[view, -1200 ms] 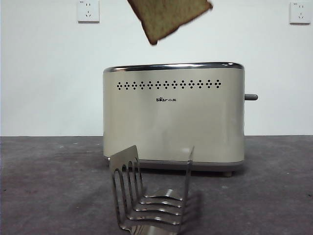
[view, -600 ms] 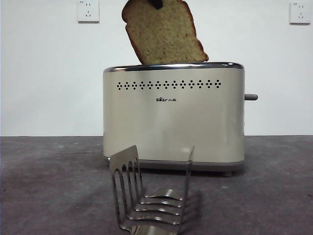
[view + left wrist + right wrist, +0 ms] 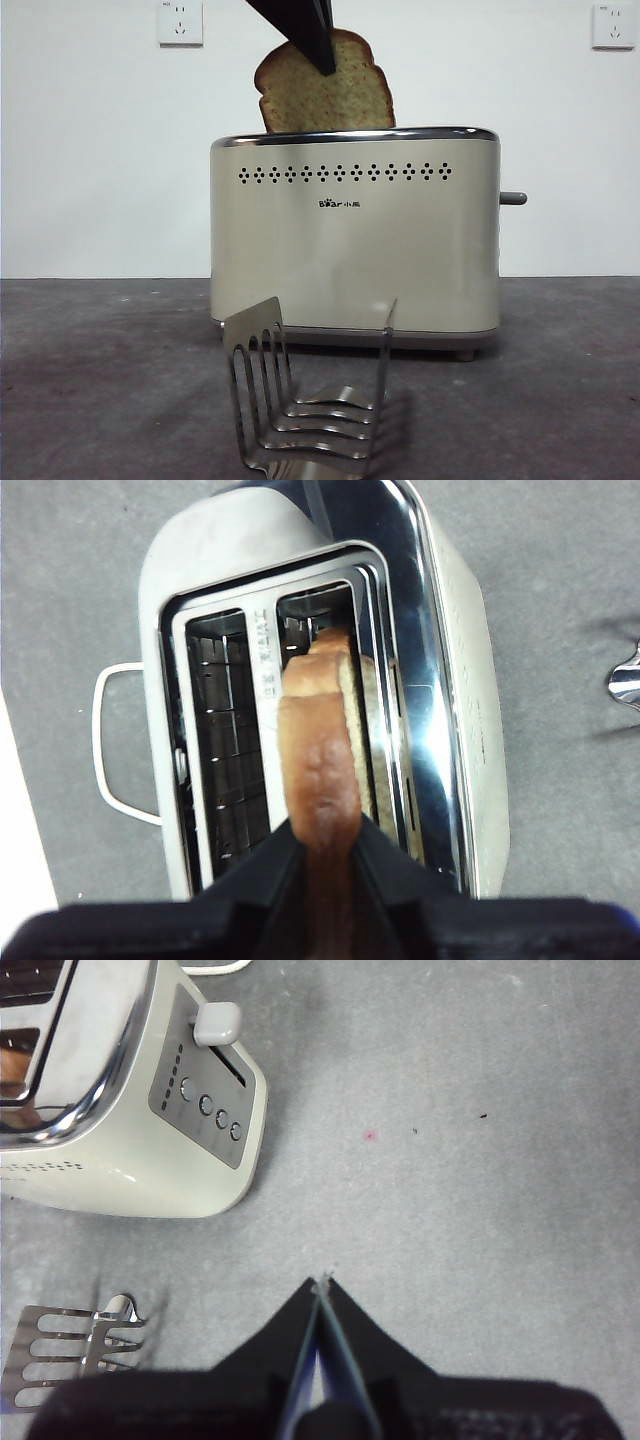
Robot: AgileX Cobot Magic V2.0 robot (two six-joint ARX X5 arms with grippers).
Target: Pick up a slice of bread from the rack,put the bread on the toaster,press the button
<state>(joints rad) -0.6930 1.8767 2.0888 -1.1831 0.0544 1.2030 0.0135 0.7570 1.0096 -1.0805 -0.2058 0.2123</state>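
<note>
My left gripper (image 3: pixel 322 852) has its two black jaws clamped on the dark brown crust at the rounded top of the thick slice of speckled tan bread (image 3: pixel 322 755), and I hold it edge-on with its lower part already inside one slot of the large cream-beige boxy toaster (image 3: pixel 452 670) with the chrome top rim. From the front the slice (image 3: pixel 335 100) stands nearly upright, leaning a little, about half of it showing above the rim — so the step in hand is the lowering, not the release. To do it well I judge I should bring the slice square with the slot, since in the wrist view it lies close to the wire guards on one side and could catch there; then go straight down, slowly, and part the jaws only once the bread bears on something below. Letting go early risks it dropping crooked or jamming. My right gripper (image 3: pixel 322 1290) hangs over bare grey table with its jaws pressed together on nothing, near the toaster's narrow end, where the small grey lever knob (image 3: pixel 217 1022) sits at the top of its track — well placed, I think, for pressing afterwards. The small shiny steel wire toast rack (image 3: pixel 305 405) stands in front of the toaster, no bread visible in it.
</note>
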